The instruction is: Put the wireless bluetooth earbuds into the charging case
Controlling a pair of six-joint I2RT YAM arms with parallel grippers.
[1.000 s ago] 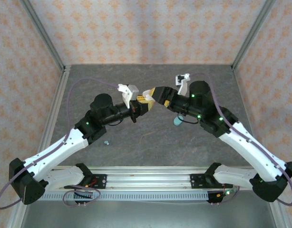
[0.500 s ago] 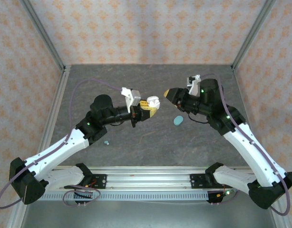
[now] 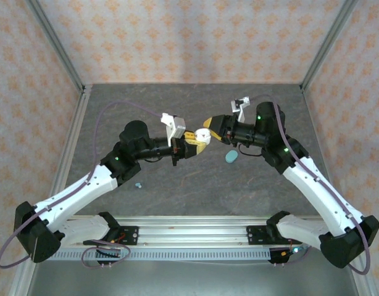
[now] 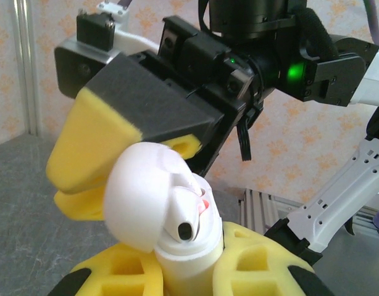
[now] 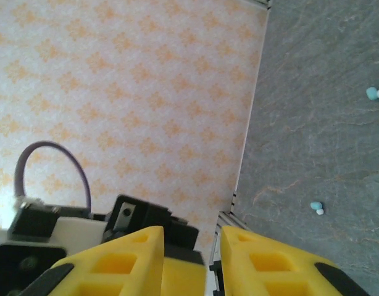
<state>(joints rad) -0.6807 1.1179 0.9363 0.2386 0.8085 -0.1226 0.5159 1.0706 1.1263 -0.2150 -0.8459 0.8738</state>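
1. The white earbud (image 4: 184, 227) sits stem-down in the white charging case (image 4: 177, 259). Its dark tip shows under the raised lid (image 4: 137, 185), and it looks seated or very nearly so.
2. The case is held up off the table (image 3: 195, 191), midway between the two arms. The left gripper (image 4: 189, 271) has its yellow pads clamped on the base of the case.
3. The right gripper (image 3: 209, 125) is pressed against the lid from above. In its wrist view the fingers (image 5: 134, 259) stand a little apart, but I can't tell whether they pinch the lid or only rest on it.
4. Two teal earbuds (image 5: 374, 93) (image 5: 316, 207) lie loose on the table, well apart from each other. A teal oval case (image 3: 231, 157) lies beside the right arm.
5. The buds look light, hard and glossy, so they are likely to squirt out of foam pads. I'd pinch one across its body, squarely and gently.
6. The white case is smooth and rounded, so a low grip on its body suits it. The hinge is probably the weak part, so the lid wants an easy push.
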